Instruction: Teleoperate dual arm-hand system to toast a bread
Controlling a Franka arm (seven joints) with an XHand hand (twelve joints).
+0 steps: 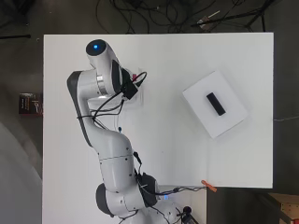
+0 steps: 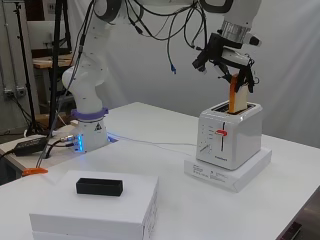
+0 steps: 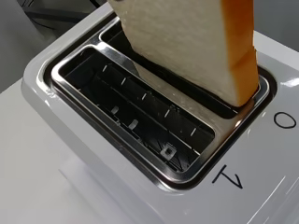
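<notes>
The hand point(image 2: 235, 62) was held above the toaster point(image 2: 229, 137), its fingers point(image 2: 248, 80) curled down and pinched on the upper part of a slice of bread point(image 2: 237, 97). The slice hung directly below the hand, upright with a slight tilt, and its lower edge was seen to be at the mouth of one slot, partly entered. In the wrist view the bread point(image 3: 196, 46) was shown over the far slot of the toaster point(image 3: 70, 154), with its orange crust along one side, while the slot nearer the camera lay open with its wire guides exposed. Whether the slice touched the metal rim could not be told.

The toaster was set on a flat white slab point(image 2: 227, 175) just beneath it, below the hand. A red-tipped lever point(image 2: 221, 132) was seen on the toaster's front face.

Well apart from the hand, nearer the side camera, a white box point(image 2: 100, 210) was placed on the table point(image 2: 150, 160), and a small black block point(image 2: 99, 187) was laid on its top. In the overhead view the hand and toaster were largely covered by the arm, and the white box point(image 1: 231, 119) with the black block point(image 1: 216, 103) was seen off to one side.
</notes>
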